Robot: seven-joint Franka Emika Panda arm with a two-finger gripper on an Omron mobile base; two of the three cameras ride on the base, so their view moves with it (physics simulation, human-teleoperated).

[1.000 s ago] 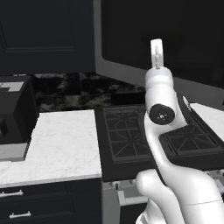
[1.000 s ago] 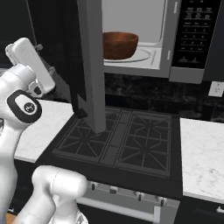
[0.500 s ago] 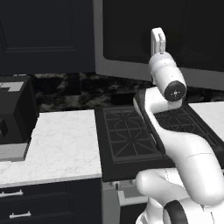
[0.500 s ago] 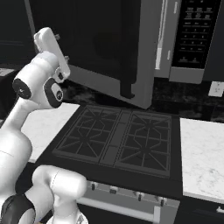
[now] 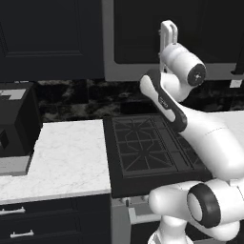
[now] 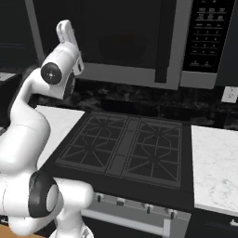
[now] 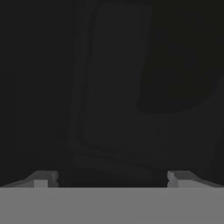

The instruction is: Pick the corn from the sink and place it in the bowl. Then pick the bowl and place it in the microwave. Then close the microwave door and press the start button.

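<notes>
Looking at both base views, you see the microwave door (image 6: 118, 35) lying flush against the microwave (image 6: 204, 42), its dark glass framed in grey and the vertical bar handle (image 6: 163, 44) at its right edge. You have the gripper (image 7: 112, 177) raised against that glass, on the left part of the door, fingers wide apart and holding nothing; in the hand view the two finger tips (image 7: 41, 178) stand far from each other before a dark, dim pane. Your arm (image 5: 190, 124) rises over the stove (image 6: 125, 148), which sits below the microwave between two white marble counters (image 5: 62, 157). You find the keypad (image 6: 202, 32) on the microwave's right side. Whether the fingers touch the glass you cannot tell.
</notes>
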